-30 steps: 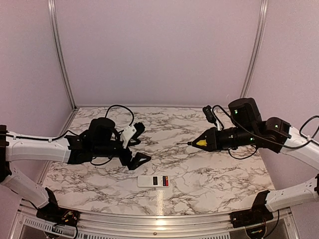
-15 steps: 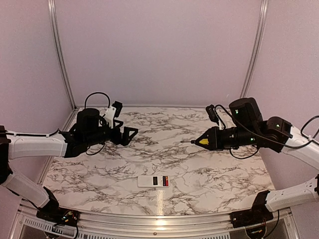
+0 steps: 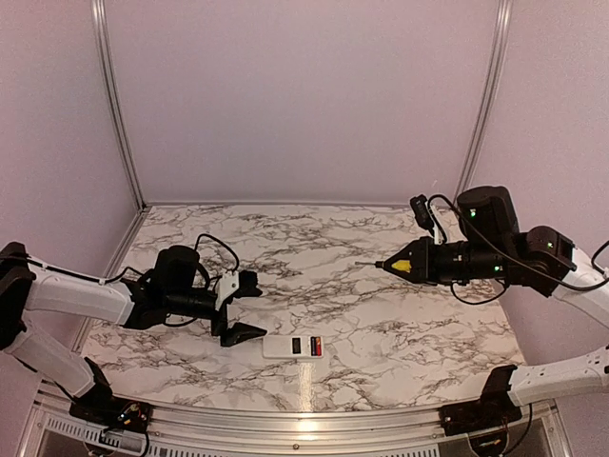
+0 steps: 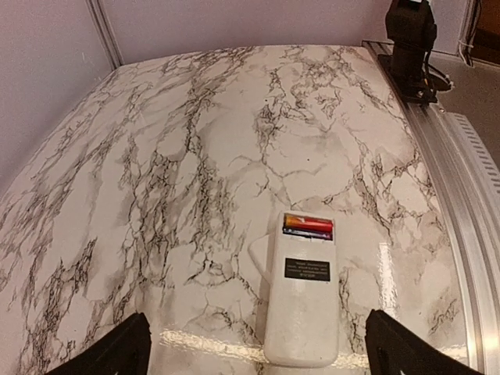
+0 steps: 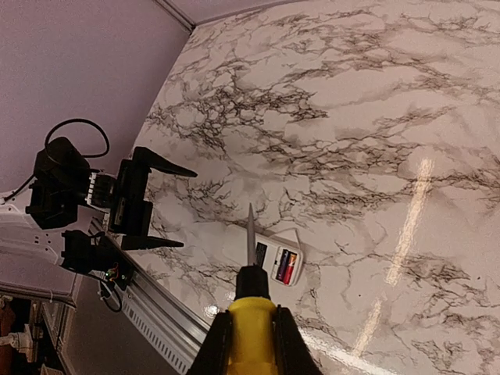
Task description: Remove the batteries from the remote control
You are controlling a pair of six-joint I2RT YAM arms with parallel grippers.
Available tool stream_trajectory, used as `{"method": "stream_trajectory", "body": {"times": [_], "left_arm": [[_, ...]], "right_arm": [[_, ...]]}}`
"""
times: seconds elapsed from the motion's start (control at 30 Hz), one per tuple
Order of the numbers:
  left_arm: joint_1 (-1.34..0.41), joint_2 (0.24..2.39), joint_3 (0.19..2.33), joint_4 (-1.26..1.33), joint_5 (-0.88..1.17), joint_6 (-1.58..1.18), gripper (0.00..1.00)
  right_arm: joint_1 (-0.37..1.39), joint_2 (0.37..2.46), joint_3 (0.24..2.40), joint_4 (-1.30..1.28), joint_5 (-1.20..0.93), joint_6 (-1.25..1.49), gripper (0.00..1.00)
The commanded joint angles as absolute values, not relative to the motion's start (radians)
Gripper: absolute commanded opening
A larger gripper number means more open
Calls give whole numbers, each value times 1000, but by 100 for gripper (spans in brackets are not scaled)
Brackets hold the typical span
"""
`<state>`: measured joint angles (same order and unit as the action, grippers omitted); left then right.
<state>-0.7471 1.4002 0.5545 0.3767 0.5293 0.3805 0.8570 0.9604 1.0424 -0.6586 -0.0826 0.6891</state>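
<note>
The remote control (image 3: 288, 347) lies back-up near the table's front edge, its compartment open. The batteries (image 3: 315, 347) sit in it side by side, one red, one dark. In the left wrist view the remote (image 4: 303, 312) lies ahead between my fingers, with the batteries (image 4: 308, 227) at its far end. My left gripper (image 3: 252, 307) is open and empty, just left of the remote, low over the table. My right gripper (image 3: 430, 262) is shut on the yellow-handled screwdriver (image 5: 251, 328), held above the table and well right of the remote (image 5: 266, 262), with the batteries (image 5: 287, 267) showing past its shaft.
A small white cover piece (image 4: 260, 251) lies against the remote's side. The metal front rail (image 4: 461, 203) runs close by the remote. The right arm's base (image 4: 410, 39) stands on that rail. Pale walls close in the marble table (image 3: 314, 238).
My left arm first swung up toward the back left, then came down low beside the remote with its gripper open. My right arm drifted slightly right and up with the screwdriver.
</note>
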Motion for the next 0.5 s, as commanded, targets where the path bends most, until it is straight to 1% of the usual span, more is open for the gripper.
{"method": "stream_trajectory", "body": {"times": [0.0, 0.1, 0.2, 0.47], "left_arm": [[-801, 1486, 556, 394, 616, 556, 98], [-849, 1546, 561, 416, 611, 595, 97], [-882, 1598, 553, 473, 565, 615, 94], [-889, 1710, 564, 619, 506, 579, 94]], "right_arm": [[856, 954, 1050, -689, -70, 720, 0], [856, 955, 1060, -703, -74, 727, 0], [856, 951, 1069, -719, -70, 737, 0], [856, 913, 1068, -749, -67, 783, 0]]}}
